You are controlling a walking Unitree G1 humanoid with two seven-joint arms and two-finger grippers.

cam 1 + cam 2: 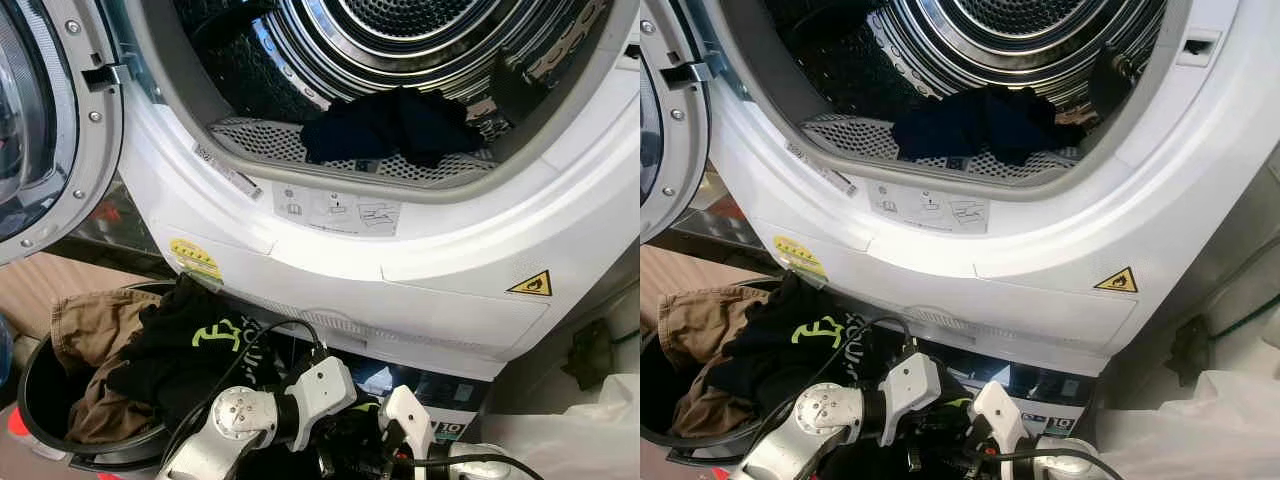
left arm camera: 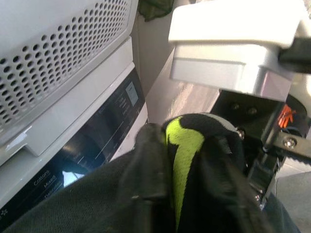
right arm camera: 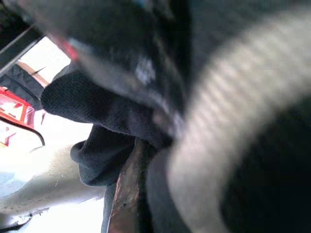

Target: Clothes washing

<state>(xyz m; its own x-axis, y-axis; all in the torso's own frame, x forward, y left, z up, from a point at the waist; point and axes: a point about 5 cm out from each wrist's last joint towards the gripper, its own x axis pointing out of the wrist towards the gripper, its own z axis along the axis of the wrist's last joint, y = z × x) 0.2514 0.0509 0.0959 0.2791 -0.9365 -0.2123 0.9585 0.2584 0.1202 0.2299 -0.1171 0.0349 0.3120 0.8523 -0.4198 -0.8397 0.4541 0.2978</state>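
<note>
So, nearest to cam: both arms low at bottom edge, wrists close together. Left end effector (image 1: 330, 455) is buried in a black garment w/ lime-green print (image 2: 182, 160); fingers blurred on either side of bunched cloth, so can't tell if clenched or slack. Left wrist cam looks along that cloth, which is bunched right at the fingers, so prob a pick in progress (my read). Right end effector (image 1: 400, 455) is just beside the left one, also down in dark fabric; right wrist cam is blurred and dark, so its state is also unclear.

Near left: dark round laundry basket (image 1: 35, 415) on the floor, holding tan trousers (image 1: 90, 325) w/ the black/green garment draped on top and trailing right toward the arms. Basket parked right under the machine, likely to keep the lift short.

Behind arms: dark control panel (image 2: 97, 141) of a lower appliance, w/ the white machine (image 1: 420, 270) stacked above it.

Further: machine's door (image 1: 45, 130) is swung wide to the left, so the opening is clear for loading. Yellow warning triangle (image 1: 530, 285) on the front, right side.

Far: steel drum (image 1: 400, 40) w/ one dark garment (image 1: 390, 125) lying at the drum lip, partly over the perforated lint filter (image 1: 260, 140). Judging by that, loading is partly done; basket clothes still to go up.
</note>
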